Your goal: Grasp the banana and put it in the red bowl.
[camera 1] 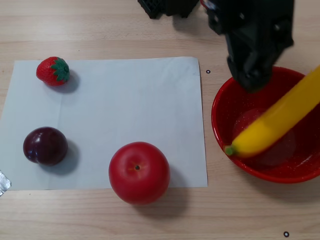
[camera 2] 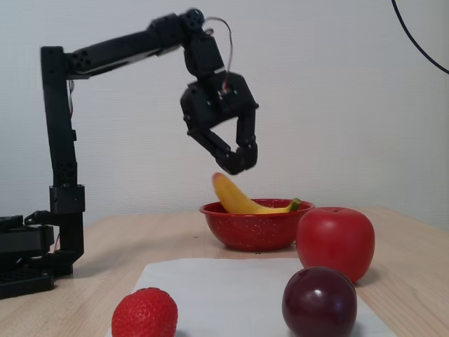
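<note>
The yellow banana (camera 1: pixel 275 122) lies slanted in the red bowl (camera 1: pixel 235 95). Its green stem tip rests near the bowl's front left rim and its other end sticks out over the right rim. In the fixed view the banana (camera 2: pixel 238 200) leans inside the bowl (camera 2: pixel 249 232). My black gripper (camera 1: pixel 252 80) hangs above the bowl's back left part. In the fixed view the gripper (camera 2: pixel 238 165) is just above the banana's raised end, apart from it. Its jaws stand slightly open and hold nothing.
A white paper sheet (camera 1: pixel 125 115) lies left of the bowl. On it are a strawberry (camera 1: pixel 52 71), a dark plum (camera 1: pixel 45 146) and a red apple (camera 1: pixel 139 172) at its front edge. The arm's base (camera 2: pixel 28 260) stands at the left in the fixed view.
</note>
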Motion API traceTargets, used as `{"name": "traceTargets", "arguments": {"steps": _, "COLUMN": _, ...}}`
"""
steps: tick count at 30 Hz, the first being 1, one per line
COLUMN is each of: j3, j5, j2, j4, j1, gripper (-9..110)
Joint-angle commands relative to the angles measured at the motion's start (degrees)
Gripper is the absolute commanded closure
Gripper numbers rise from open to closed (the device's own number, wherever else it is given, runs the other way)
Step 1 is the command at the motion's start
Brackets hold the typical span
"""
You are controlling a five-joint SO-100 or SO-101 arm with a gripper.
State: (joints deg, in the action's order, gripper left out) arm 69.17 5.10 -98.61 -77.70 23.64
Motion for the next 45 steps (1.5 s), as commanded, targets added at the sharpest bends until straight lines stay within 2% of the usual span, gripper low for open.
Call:
{"name": "traceTargets", "arguments": {"steps": 1, "j3": -3.3, "j5": 0.1, "j2": -10.1, "j4": -0.4, "j1": -1.7, "gripper": 101}}
{"name": "traceTargets", "arguments": {"steps": 10, "j3": 6.8, "j5": -1.0, "j2": -21.1, "j4": 0.9, "j1": -7.6, "gripper": 101}}
{"name": "traceTargets", "arguments": {"steps": 20, "j3": 28.7, "j5": -0.2, "j2": -37.6, "j4": 12.3, "j1": -12.4, "gripper": 101}}
{"name": "traceTargets", "arguments": {"steps": 32, "j3": 60.2, "j5": 0.1, "j2": -58.2, "j4": 31.0, "j1": -15.1, "gripper": 101}}
{"name": "traceTargets", "arguments": {"steps": 39, "j3": 83.3, "j5": -3.4, "j2": -67.2, "j4": 51.4, "j1": -16.9, "gripper": 101}}
{"name": "traceTargets", "arguments": {"steps": 45, "j3": 95.5, "j5": -3.5, "j2": -74.2, "j4": 57.7, "j1": -17.1, "gripper": 101}}
